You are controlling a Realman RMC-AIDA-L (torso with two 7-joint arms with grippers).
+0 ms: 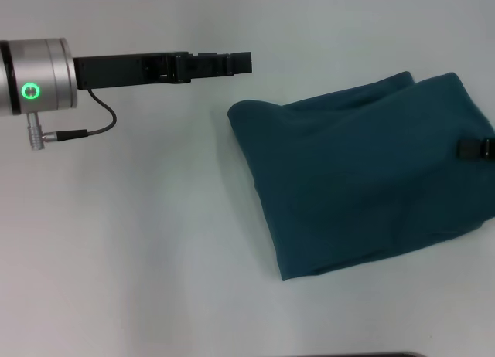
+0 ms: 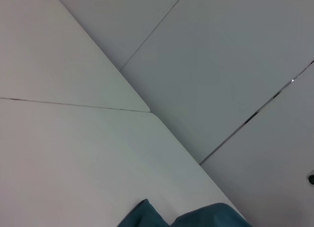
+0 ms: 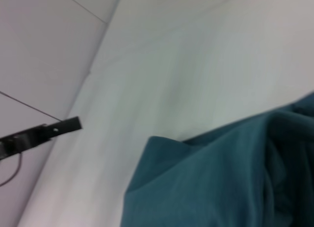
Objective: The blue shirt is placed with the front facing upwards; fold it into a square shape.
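The large dark teal-blue cotton shirt point(image 1: 363, 175) lies at the 3 o'clock side of the pale grey tabletop point(image 1: 139, 241) in the head view, already doubled over into a rough, skewed four-sided bundle. No lettering, collar or sleeve shows on its upper face. Its edges are uneven: one corner bulges at about 10 o'clock of the bundle, and a loose fold ridge runs along its far edge.

Judged step: late stage, with the main folds apparently made and squaring-up outstanding. Judged next move: a grasp on a loose edge or corner and a further fold or tug to even the outline, with both layers taken together so the bundle does not open.

The left gripper point(image 1: 232, 62) sits at about 11 o'clock of the head view, held level above the tabletop, well apart from the shirt and pointing towards 3 o'clock. It carries nothing; from this side-on angle whether its fingers are spread or closed cannot be told. The right gripper point(image 1: 473, 147) shows only as a small black part at the 3 o'clock edge, over the shirt; its finger state and any hold on the cloth cannot be told.

Count: one shirt, two grippers, one tabletop.
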